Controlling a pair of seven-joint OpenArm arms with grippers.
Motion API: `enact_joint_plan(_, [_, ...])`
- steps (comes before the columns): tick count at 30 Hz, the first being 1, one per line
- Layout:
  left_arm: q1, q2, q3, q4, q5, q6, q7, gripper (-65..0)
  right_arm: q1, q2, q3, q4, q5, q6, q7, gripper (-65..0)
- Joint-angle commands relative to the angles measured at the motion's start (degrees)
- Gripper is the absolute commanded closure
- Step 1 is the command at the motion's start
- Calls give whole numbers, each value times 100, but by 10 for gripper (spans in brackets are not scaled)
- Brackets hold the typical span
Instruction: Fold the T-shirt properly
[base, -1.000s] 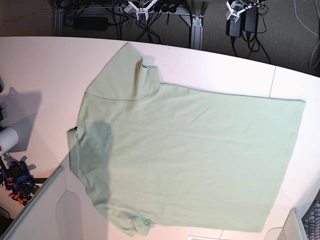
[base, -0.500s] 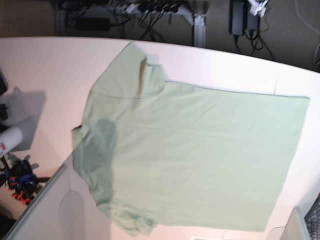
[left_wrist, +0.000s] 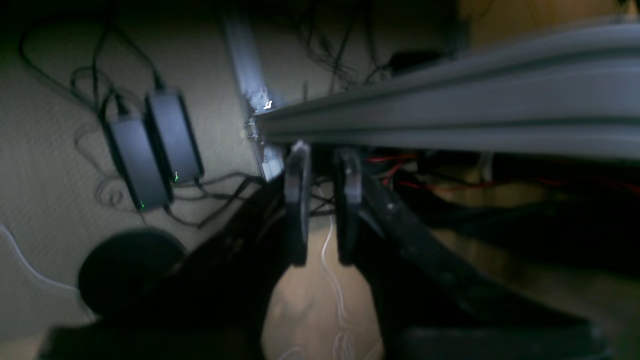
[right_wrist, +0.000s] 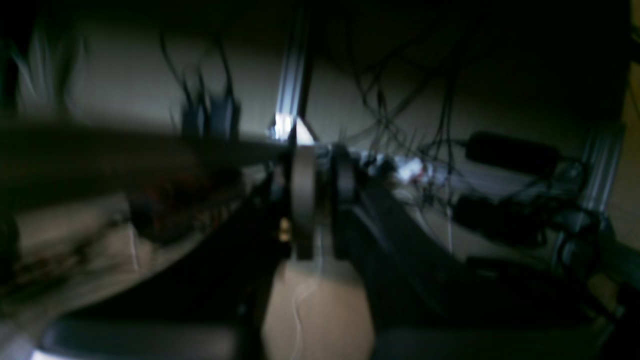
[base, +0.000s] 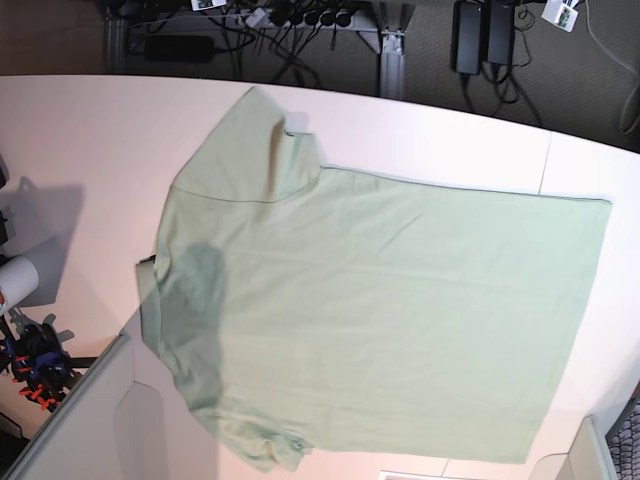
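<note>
The left gripper has its two dark fingers standing side by side with only a narrow slit between them, nothing held there; it sits below the grey edge of the table, well away from the T-shirt, which its wrist view does not show. Beyond those fingers, on the carpet under the table, lie two black power bricks with their cables.

The right gripper is likewise drawn almost together, one pale finger and one dark one nearly touching, empty, and also low beside the table edge in a dim, blurred view. Past it are a metal table leg and a tangle of cables.

Only a small bit of each gripper appears in the base view. There the T-shirt lies spread flat across the middle of the white table, pale mint green. One sleeve reaches toward the table's far edge, the other sleeve toward its near edge, and the straight hem runs along the right side of the shirt. A grey shadow falls across the shirt's left part
</note>
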Motion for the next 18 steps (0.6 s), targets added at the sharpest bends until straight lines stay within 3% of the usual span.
enact_joint_plan(1, [140,-35,-179,426,-269,-132,79,-87,-48,48,221,302,177,7,9,-58])
enact_joint_plan(4, [345,-37,-684,1397,-852,-132,741,-87,24,42,704,920,625,0,-136,-97])
enact_joint_plan(8, [424,-144,-1287,2240,-1488,-132,1086,-87,376,0,1145,1182,1075,-20,-160,-338])
enact_joint_plan(10, [415,-280,-1497,2437,-1585,-132,1021,-87,621,-7,1200,1161,1283,-188,-293,-419])
enact_joint_plan(13, [404,-511,-1655,2527,-1591,-132,761,-89,1025,-101,1198,1115,1377,-411,-595,-433])
enact_joint_plan(18, [317,-763,-1663,2522,-1582,-132,638,-108,1580,-483,1187,1069,1794,-485,-1161,-433])
